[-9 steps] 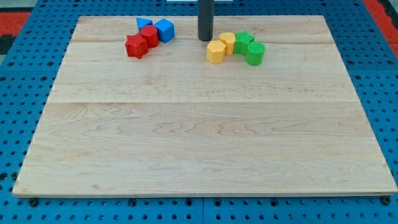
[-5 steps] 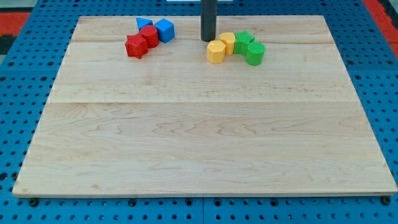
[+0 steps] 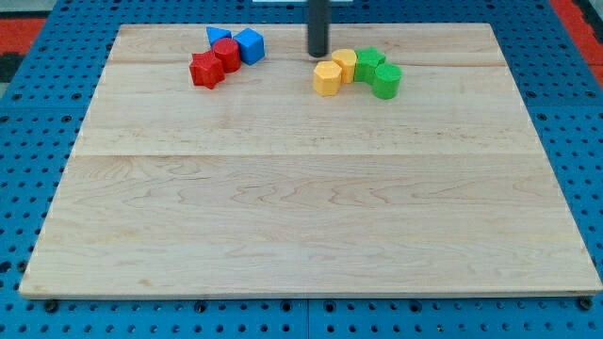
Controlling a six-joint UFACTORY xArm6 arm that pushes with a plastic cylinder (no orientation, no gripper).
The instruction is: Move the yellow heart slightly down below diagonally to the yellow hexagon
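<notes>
Our arm has no claw, only my tip (image 3: 318,55), holding nothing, just up-left of the yellow heart (image 3: 345,64). We should go behind the heart and nudge it gently down past the yellow hexagon (image 3: 327,78)

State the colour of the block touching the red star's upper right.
Red, seen in the camera view.

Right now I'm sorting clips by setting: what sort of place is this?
Probably a robotics lab bench. A wooden board lies on a blue perforated mounting surface. My tip stands near the board's top edge, just up-left of the yellow blocks, among small coloured test blocks.
</notes>
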